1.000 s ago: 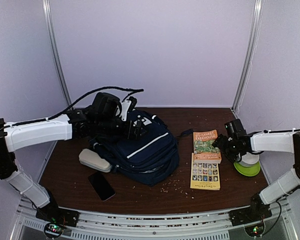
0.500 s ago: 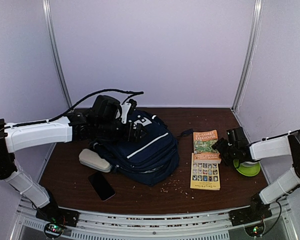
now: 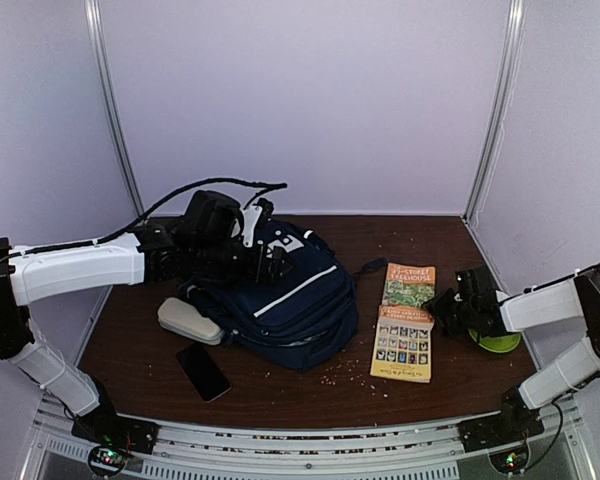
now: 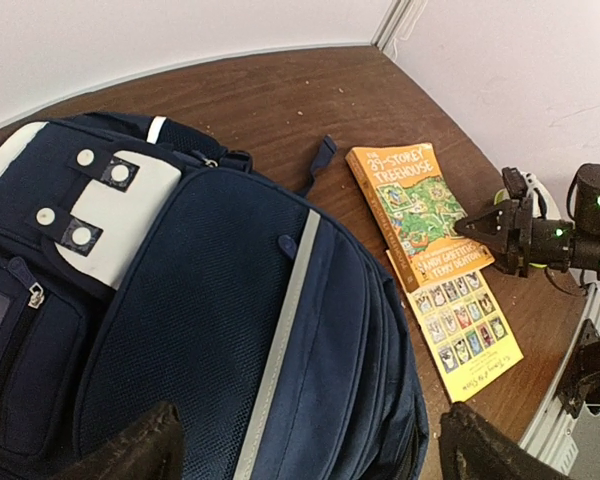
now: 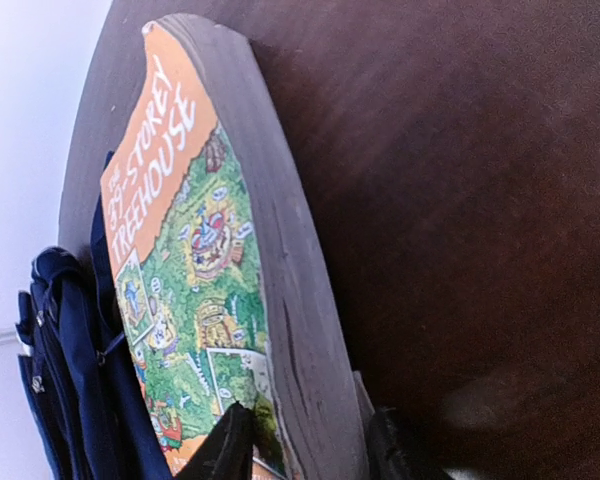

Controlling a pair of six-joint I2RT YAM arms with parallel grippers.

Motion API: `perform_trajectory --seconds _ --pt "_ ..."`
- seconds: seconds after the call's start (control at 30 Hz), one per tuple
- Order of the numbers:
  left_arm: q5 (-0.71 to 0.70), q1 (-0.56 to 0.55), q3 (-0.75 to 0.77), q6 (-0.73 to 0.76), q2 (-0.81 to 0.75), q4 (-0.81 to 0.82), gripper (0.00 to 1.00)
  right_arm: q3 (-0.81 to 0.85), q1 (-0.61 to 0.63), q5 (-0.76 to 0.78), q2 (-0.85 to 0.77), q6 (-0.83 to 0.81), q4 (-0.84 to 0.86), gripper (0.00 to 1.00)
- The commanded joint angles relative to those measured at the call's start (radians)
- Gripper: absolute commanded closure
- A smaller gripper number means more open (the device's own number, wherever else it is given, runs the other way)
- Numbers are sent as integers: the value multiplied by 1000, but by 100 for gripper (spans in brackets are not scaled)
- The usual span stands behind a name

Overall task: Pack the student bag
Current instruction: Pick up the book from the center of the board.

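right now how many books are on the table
2. The orange treehouse book lies right of the student bag, its near end resting over the yellow book. Others may be hidden inside the bag.

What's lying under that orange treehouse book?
A yellow book pokes out toward the near edge, showing rows of small pictures. The orange book covers its far end, so that part cannot be seen.

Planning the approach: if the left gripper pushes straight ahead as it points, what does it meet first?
Probably the student bag, its navy front panel right ahead of the left gripper; depth unclear.
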Motion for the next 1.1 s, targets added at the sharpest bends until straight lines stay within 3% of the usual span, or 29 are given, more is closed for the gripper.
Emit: perform_trajectory --seconds 0.0,0.3,0.5,0.7,0.87,1.07 --pt "3 -7 11 -2 -4 46 10 -48 15 -49 -37 10 -95 67" --pt "7 -7 23 -1 7 43 10 1 26 -32 -244 -52 -261 100" --pt "10 -13 37 -3 22 43 10 26 38 -28 -354 -109 -354 100" --pt "-22 -13 49 1 -5 36 10 133 124 -34 -503 -200 -380 100" --pt "-42 -13 73 13 -36 29 10 271 184 -145 -509 -310 -377 100" --pt "38 -13 55 32 -59 67 9 272 252 -276 -531 -403 -278 100"
